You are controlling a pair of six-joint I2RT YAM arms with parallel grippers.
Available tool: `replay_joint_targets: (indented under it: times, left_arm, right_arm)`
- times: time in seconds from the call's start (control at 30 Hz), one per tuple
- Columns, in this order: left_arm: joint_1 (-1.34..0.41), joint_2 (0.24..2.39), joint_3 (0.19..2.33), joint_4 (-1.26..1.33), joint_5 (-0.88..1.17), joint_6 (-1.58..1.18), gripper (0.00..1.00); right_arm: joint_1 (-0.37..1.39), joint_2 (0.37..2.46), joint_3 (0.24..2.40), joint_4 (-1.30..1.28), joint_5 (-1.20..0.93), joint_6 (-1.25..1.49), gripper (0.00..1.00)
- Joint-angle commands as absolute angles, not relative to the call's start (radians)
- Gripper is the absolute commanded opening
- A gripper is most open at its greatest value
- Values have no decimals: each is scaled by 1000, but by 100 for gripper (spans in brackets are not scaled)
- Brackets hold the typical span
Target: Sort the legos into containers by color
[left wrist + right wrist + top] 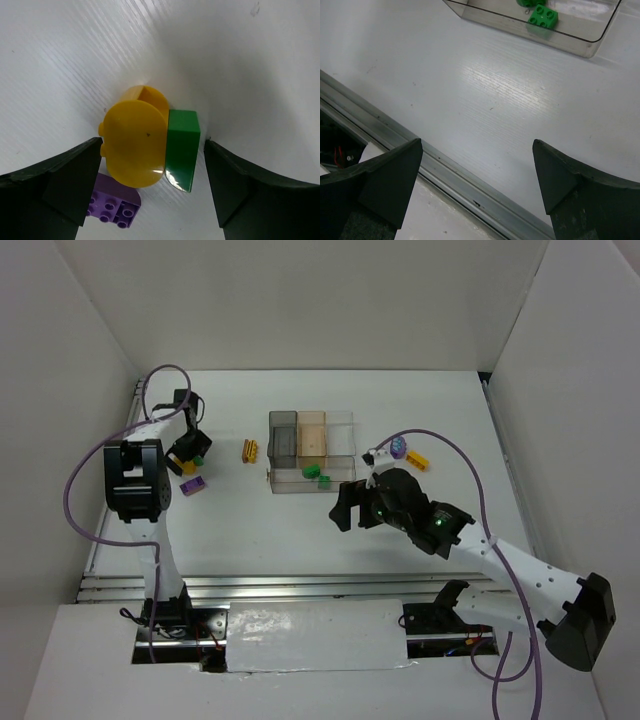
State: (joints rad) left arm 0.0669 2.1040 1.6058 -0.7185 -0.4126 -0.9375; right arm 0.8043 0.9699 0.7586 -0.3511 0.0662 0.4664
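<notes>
My left gripper (188,455) is open over a cluster at the table's left: a rounded yellow brick (134,142) touching a green brick (181,147), with a purple brick (112,206) beside its left finger; the purple brick also shows in the top view (192,483). The clear divided tray (340,418) sits mid-table with two green bricks (317,475) in its long compartment, both showing in the right wrist view (543,15), one only partly. My right gripper (347,505) is open and empty just right of the tray's near corner. An orange-brown brick (250,450) lies left of the tray.
A purple brick (399,447) and a yellow brick (417,460) lie right of the tray, by the right arm's cable. White walls enclose the table. A metal rail (470,192) runs along the near edge, under my right gripper.
</notes>
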Motion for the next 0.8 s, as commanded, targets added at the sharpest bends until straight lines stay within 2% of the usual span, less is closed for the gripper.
replay_joint_targets:
  times: [0.0, 0.1, 0.2, 0.23, 0.3, 0.53, 0.67, 0.77]
  left_arm:
    - [72, 2106, 1571, -669, -408, -908, 94]
    - [83, 2108, 1536, -640, -396, -908, 88]
    - [84, 2100, 1509, -618, -390, -899, 61]
    - [84, 2095, 1506, -617, -387, -899, 41]
    - [84, 2069, 1502, -612, -377, -894, 29]
    - [14, 1821, 1486, -569, -313, -836, 11]
    - [-164, 1668, 1477, -571, -308, -799, 0]
    - [-274, 1542, 1441, -554, -281, -828, 0]
  right_arm:
    - [805, 982, 776, -316, 60, 446, 98]
    - [807, 992, 784, -314, 58, 448, 98]
    - [807, 1002, 785, -308, 52, 453, 98]
    - [805, 1003, 785, -307, 51, 453, 98]
    - [805, 1006, 787, -302, 46, 460, 97]
    - [804, 999, 792, -252, 60, 538, 98]
    - [802, 951, 792, -207, 77, 621, 98]
    - [802, 885, 750, -109, 72, 687, 97]
